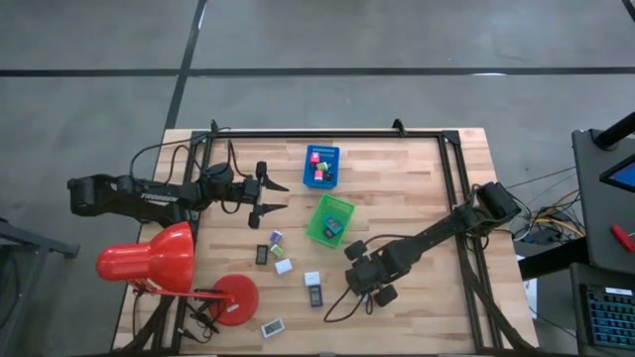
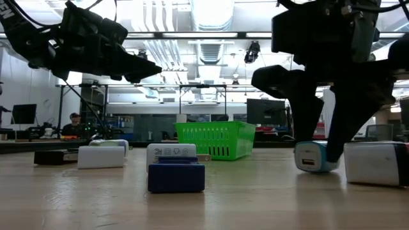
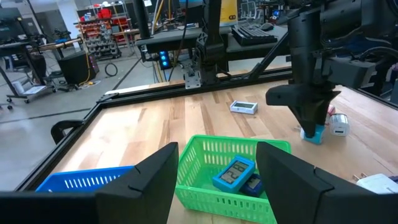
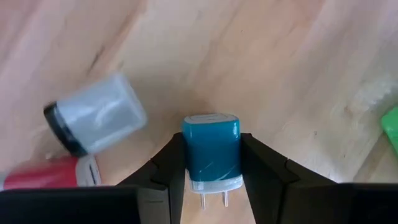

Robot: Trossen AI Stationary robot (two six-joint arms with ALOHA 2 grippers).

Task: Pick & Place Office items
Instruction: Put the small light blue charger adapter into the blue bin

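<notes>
A wooden table seen from above, described left to right. At the near left corner stands a red desk lamp (image 1: 149, 260), its round base (image 1: 235, 297) close to the table's edge. Above it, the left gripper (image 1: 274, 194) hovers with its fingers spread apart, holding nothing. Small office items (image 1: 283, 266) lie scattered on bare wood between lamp and centre. In the middle sit a blue tray (image 1: 322, 166) and, just nearer, a green tray (image 1: 330, 219) holding a blue clock (image 3: 233, 174). Right of these, the right gripper (image 4: 211, 169) is closed on a teal plug-in charger (image 4: 210, 151), down by the tabletop, with a white charger (image 4: 96, 121) just beside it. The far right of the table holds the right arm's base and a black frame rail.
</notes>
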